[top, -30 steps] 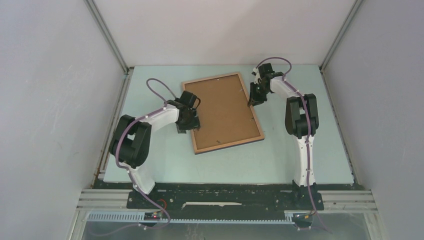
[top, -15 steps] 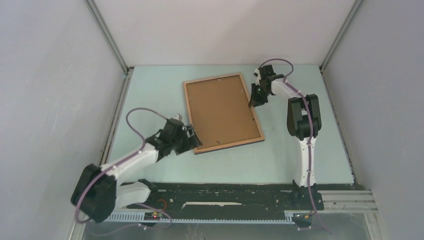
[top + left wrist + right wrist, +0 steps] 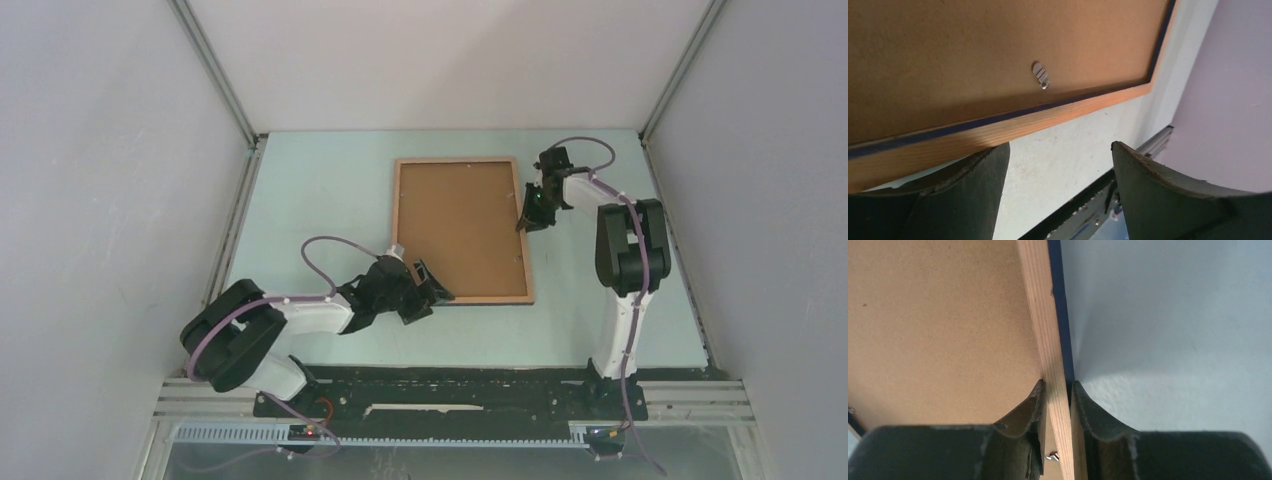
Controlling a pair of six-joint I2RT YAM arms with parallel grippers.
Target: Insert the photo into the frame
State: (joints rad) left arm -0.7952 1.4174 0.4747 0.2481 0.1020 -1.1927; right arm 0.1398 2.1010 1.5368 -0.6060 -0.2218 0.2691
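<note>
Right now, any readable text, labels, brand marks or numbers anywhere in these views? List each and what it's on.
None readable in any view.
On the frame: plain brown back board, no print or sticker.
On the metal tab of that board: no marking that can be made out.
On the small red part by the base rail: too small to read.

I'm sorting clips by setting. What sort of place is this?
Most likely a robot test cell in a lab, not a home: plain grey panels on aluminium posts wall in a pale green table, and two arms are bolted to a rail at its near edge.
</note>
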